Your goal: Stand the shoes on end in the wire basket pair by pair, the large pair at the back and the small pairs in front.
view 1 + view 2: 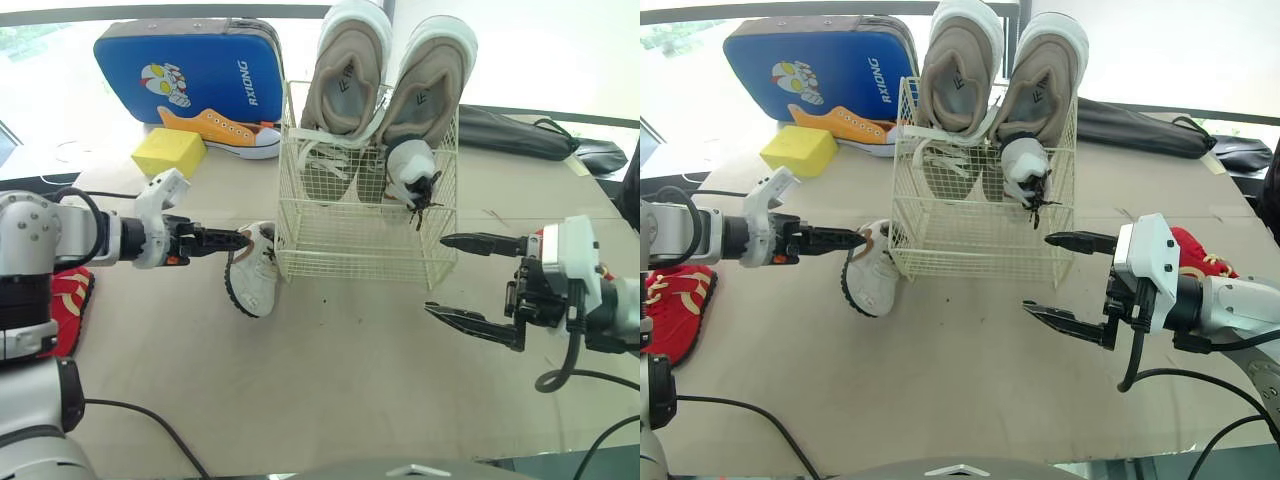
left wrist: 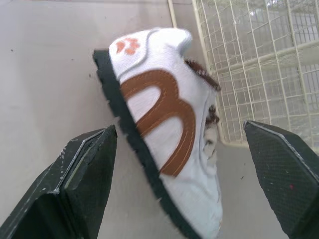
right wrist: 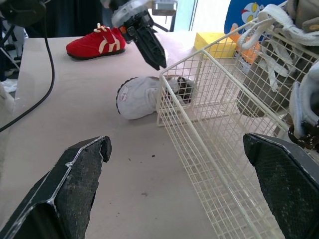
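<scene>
White shoe (image 1: 250,272) beside wire basket (image 1: 350,240); left tool (image 1: 236,239) (over it), right tool (image 1: 438,274): agape, empty.

Red shoe (image 1: 75,305) half behind the left arm (image 1: 40,240) — second red shoe (image 1: 1195,252) behind right pincer (image 1: 1037,272).

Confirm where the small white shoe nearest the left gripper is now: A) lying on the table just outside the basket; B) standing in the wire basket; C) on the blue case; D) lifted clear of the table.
A: the white shoe lies on its side on the table beside the wire basket, with the open left gripper at it.
</scene>
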`<state>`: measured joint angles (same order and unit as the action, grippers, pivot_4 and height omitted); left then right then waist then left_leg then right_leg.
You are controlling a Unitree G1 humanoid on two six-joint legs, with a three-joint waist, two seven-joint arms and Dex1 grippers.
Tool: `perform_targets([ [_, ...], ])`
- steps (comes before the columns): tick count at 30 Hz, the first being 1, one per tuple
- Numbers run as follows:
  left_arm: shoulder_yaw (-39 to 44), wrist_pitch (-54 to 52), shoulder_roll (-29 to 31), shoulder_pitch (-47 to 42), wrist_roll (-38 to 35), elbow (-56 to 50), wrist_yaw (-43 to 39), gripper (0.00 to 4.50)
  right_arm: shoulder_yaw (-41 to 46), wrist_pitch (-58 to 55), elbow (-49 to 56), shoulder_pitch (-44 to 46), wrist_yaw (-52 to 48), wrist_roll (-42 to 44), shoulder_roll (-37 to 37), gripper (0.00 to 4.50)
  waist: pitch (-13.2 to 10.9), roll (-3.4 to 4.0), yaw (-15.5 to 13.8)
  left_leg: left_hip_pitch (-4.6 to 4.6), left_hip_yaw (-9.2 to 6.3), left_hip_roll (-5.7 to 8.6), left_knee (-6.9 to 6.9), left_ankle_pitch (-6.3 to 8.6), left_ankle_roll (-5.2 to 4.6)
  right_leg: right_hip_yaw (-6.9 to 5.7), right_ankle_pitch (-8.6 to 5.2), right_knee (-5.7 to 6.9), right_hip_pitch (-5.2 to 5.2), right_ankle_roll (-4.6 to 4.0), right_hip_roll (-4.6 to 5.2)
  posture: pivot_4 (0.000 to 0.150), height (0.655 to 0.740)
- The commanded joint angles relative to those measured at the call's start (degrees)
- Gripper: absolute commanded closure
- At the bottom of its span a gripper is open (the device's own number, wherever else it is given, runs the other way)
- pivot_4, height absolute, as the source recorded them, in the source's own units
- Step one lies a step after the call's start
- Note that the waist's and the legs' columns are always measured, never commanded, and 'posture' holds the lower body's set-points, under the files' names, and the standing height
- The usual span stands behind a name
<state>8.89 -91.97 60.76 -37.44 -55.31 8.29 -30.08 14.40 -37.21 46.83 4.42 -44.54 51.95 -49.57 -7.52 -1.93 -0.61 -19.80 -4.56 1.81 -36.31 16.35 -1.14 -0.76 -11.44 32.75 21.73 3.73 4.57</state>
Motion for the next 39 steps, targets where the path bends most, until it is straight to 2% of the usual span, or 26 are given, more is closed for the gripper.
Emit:
perform_targets([
  [1, 1.2, 1.2, 3.3, 2.4, 2.7, -0.2, -2.6, 0.07, 0.1, 1.6, -0.5, 1.4, -0.6, -0.2, 0.0, 0.09, 0.0, 0.0, 0.0, 0.0, 0.0, 0.0, 0.0, 0.0, -0.01, 0.0, 0.0, 0.0, 0.02, 0.0, 0.0, 0.15, 0.74],
  [5, -0.2, 4.2, -0.2, 4.8, 5.6, 1.1, -3.8, 0.07, -0.8, 1.8, -1.3, 2.4, -0.9, -0.4, 0.1, 0.09, 0.0, 0.01, -0.4, -0.01, 0.01, 0.0, 0.02, 0.07, -0.16, 0.0, 0.0, 0.0, 0.03, -0.01, 0.04, 0.15, 0.74],
  [10, 1.3, 1.4, -6.4, -0.2, 6.7, 2.7, -3.2, 0.07, 0.9, 1.1, -0.6, 1.7, -0.7, 0.5, -1.0, 0.09, 0.0, -0.14, -1.6, -0.07, -0.05, 0.05, -0.03, 0.12, -0.22, -0.09, 0.01, 0.0, 0.01, 0.0, 0.32, 0.15, 0.74],
  [19, -2.2, -0.5, -2.6, -6.7, 2.6, 7.6, -5.4, 0.07, 2.5, 0.9, 1.2, -1.2, 1.1, 1.4, -1.3, 0.09, 0.0, -0.15, -0.6, -0.07, -0.04, 0.05, 0.01, 0.01, -0.12, -0.06, 0.05, 0.03, 0.06, 0.04, 0.06, 0.15, 0.74],
  [26, -5.2, -0.5, -7.5, -11.9, 6.4, 10.5, 2.0, 0.07, 1.6, 1.3, 2.0, -1.4, 2.6, 0.9, -0.7, 0.09, 0.0, -0.17, -0.6, -0.06, -0.11, 0.09, -0.02, 0.09, -0.26, -0.1, 0.06, 0.03, -0.01, 0.09, 0.09, 0.15, 0.74],
  [32, -7.3, -0.5, -8.1, -11.1, 4.0, 10.4, 5.9, 0.07, 2.4, 1.7, 3.3, -2.2, 3.3, 1.3, -0.9, 0.09, 0.0, -0.18, -0.2, -0.05, -0.08, 0.07, -0.01, -0.03, -0.05, -0.05, 0.18, 0.05, 0.04, 0.15, 0.09, 0.15, 0.74],
  [35, -7.3, -0.5, -8.3, -9.5, 2.1, 9.6, 8.0, 0.82, 2.5, 2.5, 3.8, -1.3, 2.8, 2.1, -0.8, 0.0, 0.0, -0.18, -0.2, -0.06, -0.07, 0.07, 0.0, -0.03, -0.05, -0.04, 0.18, 0.05, 0.05, 0.17, 0.11, 0.15, 0.74],
  [38, -6.3, -0.5, -8.4, -7.9, -0.2, 8.7, 10.7, 2.43, 1.8, 2.8, 3.9, -0.1, 2.3, 2.4, -1.5, 0.0, 0.0, -0.19, -0.3, -0.06, -0.08, 0.07, -0.01, 0.04, -0.17, -0.07, 0.16, 0.05, 0.04, 0.2, 0.33, 0.15, 0.74],
  [39, -5.7, -0.5, -8.1, -7.0, -1.0, 8.2, 11.5, 2.61, 1.5, 2.9, 3.9, 0.4, 2.1, 2.5, -1.5, 0.0, 0.0, -0.17, -0.3, -0.05, -0.08, 0.08, -0.01, 0.05, -0.17, -0.08, 0.16, 0.05, 0.03, 0.21, 0.34, 0.15, 0.74],
])
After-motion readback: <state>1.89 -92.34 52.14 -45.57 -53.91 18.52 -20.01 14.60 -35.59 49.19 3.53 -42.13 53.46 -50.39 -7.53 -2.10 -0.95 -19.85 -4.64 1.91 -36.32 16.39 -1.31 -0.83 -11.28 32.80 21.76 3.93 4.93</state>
